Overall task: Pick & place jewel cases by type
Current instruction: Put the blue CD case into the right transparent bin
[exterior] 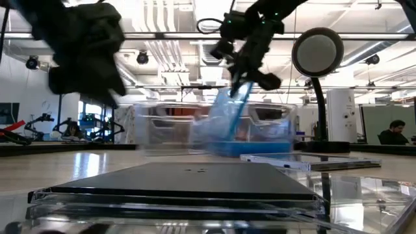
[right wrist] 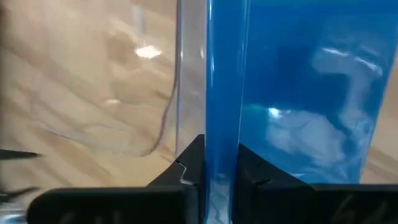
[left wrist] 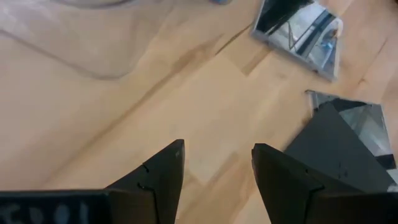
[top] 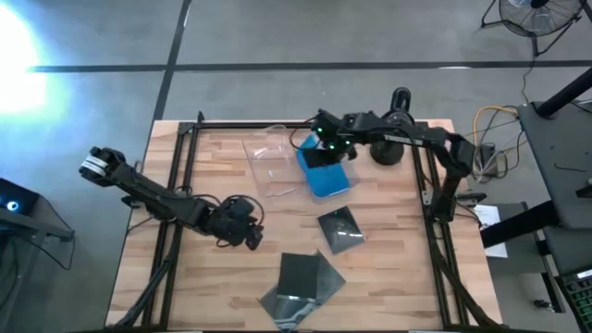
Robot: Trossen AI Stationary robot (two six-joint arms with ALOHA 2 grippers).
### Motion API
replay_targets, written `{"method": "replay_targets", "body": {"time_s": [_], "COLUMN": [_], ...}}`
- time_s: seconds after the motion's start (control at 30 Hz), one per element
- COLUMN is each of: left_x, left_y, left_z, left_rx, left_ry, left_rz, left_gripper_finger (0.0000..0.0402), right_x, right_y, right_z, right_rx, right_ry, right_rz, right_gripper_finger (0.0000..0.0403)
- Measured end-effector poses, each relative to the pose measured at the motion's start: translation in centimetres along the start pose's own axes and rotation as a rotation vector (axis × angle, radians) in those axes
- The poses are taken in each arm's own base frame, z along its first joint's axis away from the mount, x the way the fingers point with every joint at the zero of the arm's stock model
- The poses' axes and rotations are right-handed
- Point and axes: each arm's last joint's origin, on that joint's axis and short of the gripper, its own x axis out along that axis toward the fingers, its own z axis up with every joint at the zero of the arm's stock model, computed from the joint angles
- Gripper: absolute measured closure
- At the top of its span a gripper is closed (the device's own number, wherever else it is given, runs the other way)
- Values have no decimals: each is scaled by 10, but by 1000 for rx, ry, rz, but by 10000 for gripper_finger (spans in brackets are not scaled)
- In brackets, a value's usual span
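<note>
My right gripper (top: 324,141) is at the table's far middle, shut on a translucent blue jewel case (exterior: 231,110). Under it lie more blue cases (top: 327,178) inside a clear tray (exterior: 273,127). A second clear tray (top: 270,163) sits just to the left. One dark grey case (top: 339,228) lies flat at the table's middle, and two or more dark cases (top: 301,277) overlap near the near edge. My left gripper (top: 242,228) hovers open over bare wood, left of the dark cases (left wrist: 339,140). My right gripper pinches the blue jewel case by its upper edge (right wrist: 221,134) between the two fingers (right wrist: 186,169), coming from above. The case stands tilted on edge below the fingers. Its lower end (exterior: 220,136) reaches down to the blue stack; whether it touches there I cannot tell.
A round black lamp base (top: 386,151) with a gooseneck stands at the far right. Black frame rails (top: 183,148) run along the table's left and right sides. Bare wood (top: 222,277) lies at the near left.
</note>
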Motion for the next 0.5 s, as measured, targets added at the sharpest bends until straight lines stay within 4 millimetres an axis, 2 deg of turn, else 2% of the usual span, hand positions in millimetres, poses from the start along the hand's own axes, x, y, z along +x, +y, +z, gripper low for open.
{"method": "replay_targets", "body": {"time_s": [0.13,0.27,0.37,0.5], "left_x": [-7,-11,-12,-12], "left_y": [7,10,9,9], "left_z": [-17,-29,-32,-31], "left_rx": [-55,-74,-70,-62], "left_ry": [-6,-10,-17,-26], "left_rz": [-9,-10,-12,-10], "left_gripper_finger": [232,232,232,232], "right_x": [-6,-7,-8,0], "right_y": [7,1,0,15], "right_z": [11,13,10,7], "right_rx": [79,115,130,132], "right_ry": [-71,-64,-40,-66], "right_rz": [73,36,31,120], "right_gripper_finger": [367,365,364,363]}}
